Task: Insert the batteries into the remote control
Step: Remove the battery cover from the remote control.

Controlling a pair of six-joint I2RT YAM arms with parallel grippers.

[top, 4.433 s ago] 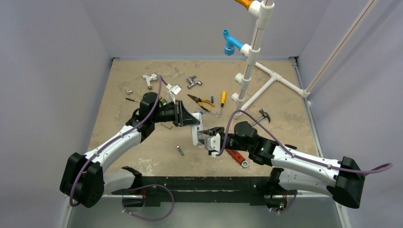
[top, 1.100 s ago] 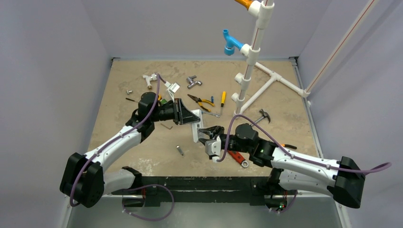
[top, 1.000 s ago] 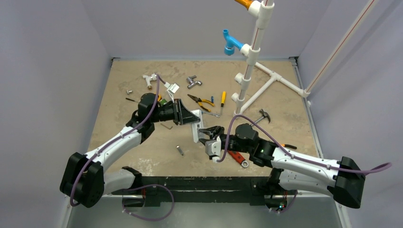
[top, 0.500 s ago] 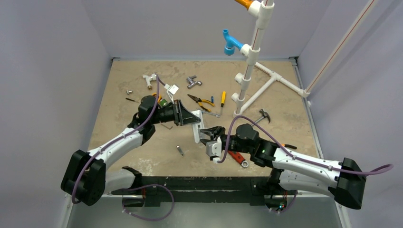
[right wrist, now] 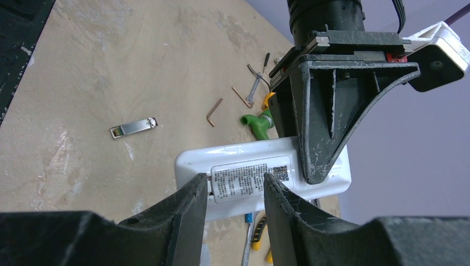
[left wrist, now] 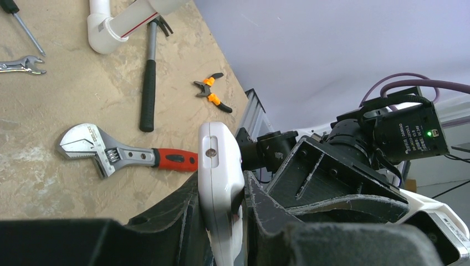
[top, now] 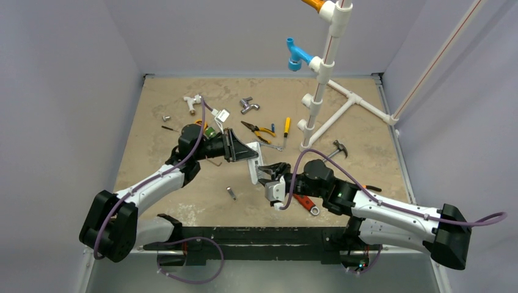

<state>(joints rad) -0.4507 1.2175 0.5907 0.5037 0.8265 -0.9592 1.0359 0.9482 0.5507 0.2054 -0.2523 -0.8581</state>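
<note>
Between the left fingers point(left wrist: 180, 224), clamped tight, white remote point(right wrist: 244, 154) over mottled beige bench point(top: 201, 202), right fingers point(right wrist: 187, 224) apart just before its labelled back, wrench point(left wrist: 130, 155) on bench beyond, pale lilac walls point(top: 244, 36) all round.

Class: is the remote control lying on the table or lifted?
Lifted: the left gripper clamps the remote control edge-on, above the table.

I work in a robot lab cell: plain grey walls point(top: 67, 91) box in a tan tabletop point(top: 140, 134) strewn with a hammer point(left wrist: 148, 83), an adjustable wrench point(left wrist: 127, 155), pliers point(top: 258, 129) and PVC pipework point(top: 316, 91).
</note>
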